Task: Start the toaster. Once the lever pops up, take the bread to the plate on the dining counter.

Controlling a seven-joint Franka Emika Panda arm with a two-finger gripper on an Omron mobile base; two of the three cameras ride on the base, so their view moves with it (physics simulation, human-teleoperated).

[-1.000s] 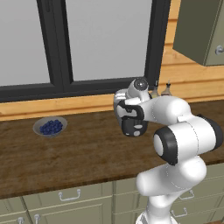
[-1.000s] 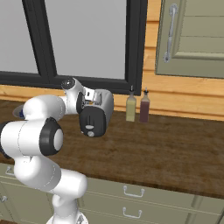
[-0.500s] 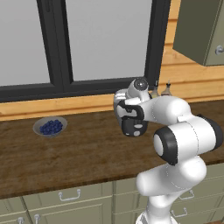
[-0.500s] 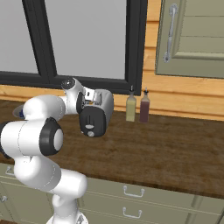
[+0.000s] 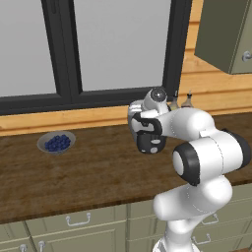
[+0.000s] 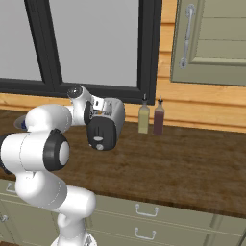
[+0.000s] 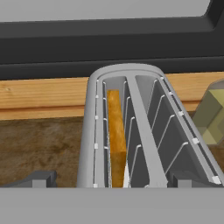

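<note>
Arm folded low, tool poised over toaster holding bread

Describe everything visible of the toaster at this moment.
The toaster is a small rounded silver-grey appliance with two long slots lined with wire guides. The bread, golden brown, stands upright in the left slot in the hand view; the other slot is empty. Its black end panel faces the room and carries a pale tab and a round dial. It stands on the dark wooden counter below the window, beside two bottles.
</note>
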